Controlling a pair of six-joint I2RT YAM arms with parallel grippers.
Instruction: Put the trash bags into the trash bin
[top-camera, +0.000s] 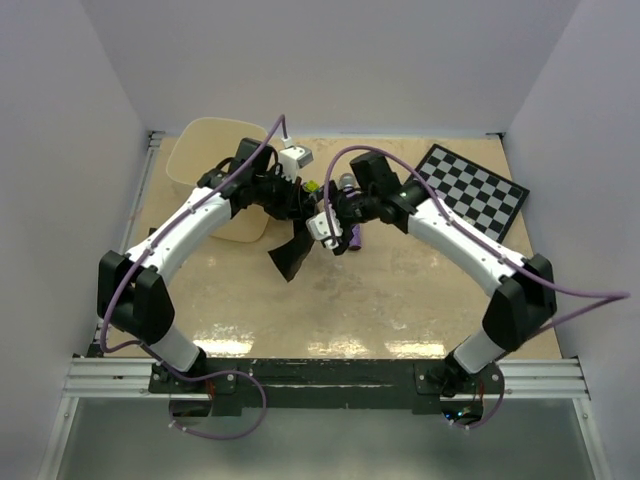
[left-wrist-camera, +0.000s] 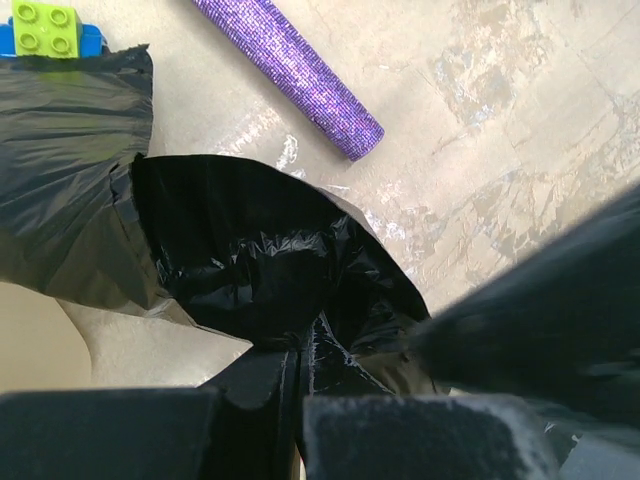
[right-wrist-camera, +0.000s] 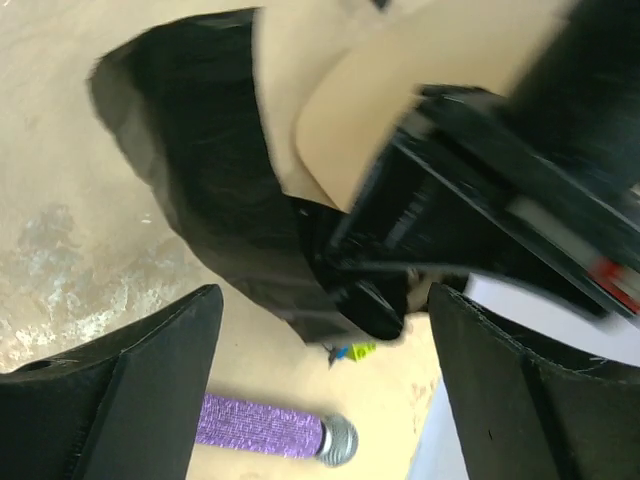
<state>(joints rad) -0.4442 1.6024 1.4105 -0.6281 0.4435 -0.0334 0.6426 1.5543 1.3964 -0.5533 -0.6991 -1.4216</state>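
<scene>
Top external: left end effector (top-camera: 296, 226) downward

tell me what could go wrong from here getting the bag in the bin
The left gripper pinches only a bunched bit of the bag, so it might slip out. The open right gripper sits close to the left one and could bump it. The hanging bag may drag the purple tube along.

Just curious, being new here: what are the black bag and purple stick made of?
The trash bag looks like thin plastic film: glossy, crinkled, with bright highlights along its folds. The purple cylinder seems wrapped in glittery, beaded-looking fabric or foil; its core is hidden.
</scene>
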